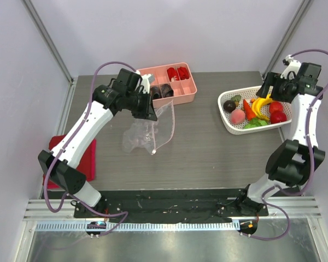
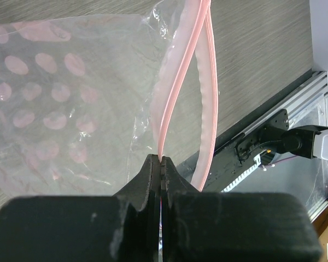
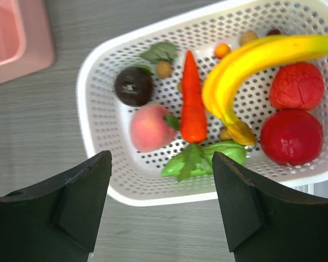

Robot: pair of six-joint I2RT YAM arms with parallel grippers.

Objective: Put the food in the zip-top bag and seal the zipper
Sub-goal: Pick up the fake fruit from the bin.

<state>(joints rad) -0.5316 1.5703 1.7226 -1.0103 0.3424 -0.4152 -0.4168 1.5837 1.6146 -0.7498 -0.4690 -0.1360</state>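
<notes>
Left gripper (image 2: pixel 161 161), jaws pressed together on zipper (image 2: pixel 181 82) of clear zip-top bag (image 1: pixel 145 134), near pink tray (image 1: pixel 188 94), right gripper (image 3: pixel 161 185), jaws spread, above white mesh basket (image 3: pixel 93 71) holding food (image 3: pixel 192 109), well apart from bag

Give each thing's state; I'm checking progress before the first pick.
zip-top bag: held at its mouth, no food visible inside
zipper: unsealed, strips apart
left gripper: shut on one zipper strip
right gripper: open, empty, above the white basket
food: all lying in that basket
</notes>
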